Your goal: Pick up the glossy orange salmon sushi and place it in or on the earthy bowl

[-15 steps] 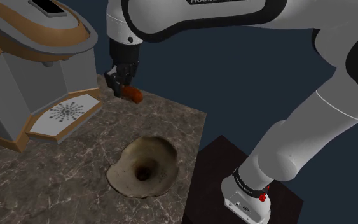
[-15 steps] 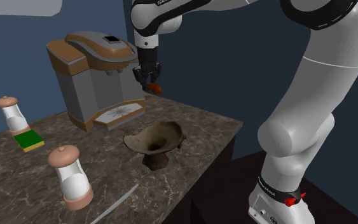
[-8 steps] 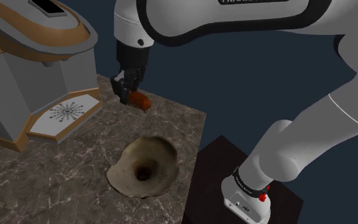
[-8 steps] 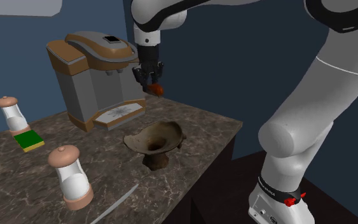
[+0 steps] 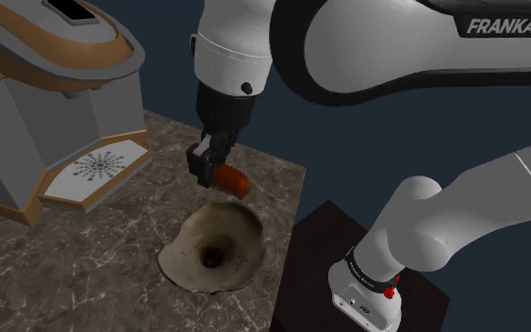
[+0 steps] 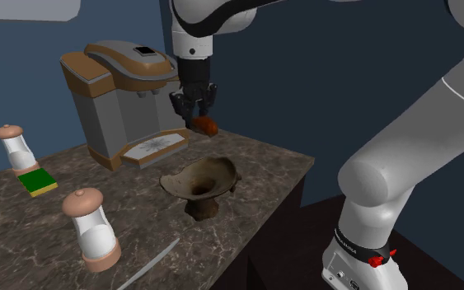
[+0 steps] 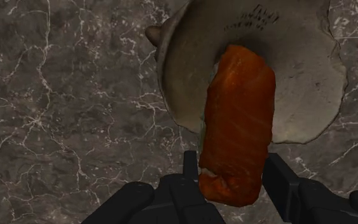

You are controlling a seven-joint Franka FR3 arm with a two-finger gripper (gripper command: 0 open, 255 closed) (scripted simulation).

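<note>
1. The jaws are closed on the orange salmon sushi (image 5: 233,179), clasping one end of it between them.
2. The sushi hangs in the air just above the brownish bowl (image 5: 246,229), over its rim and clear of it.
3. The bowl sits on the marbled table (image 5: 84,269), with a coffee machine (image 5: 46,104) near it at the shoulder view's left.

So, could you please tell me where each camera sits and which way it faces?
Shoulder view: beside the stand, looking down at the counter; arm shows.
Second exterior view: off the counter's corner, facing the coffee machine; arm.
Wrist view: on the tool, looking down at the bowl; its fingers show.
All share the clasped sushi.
</note>
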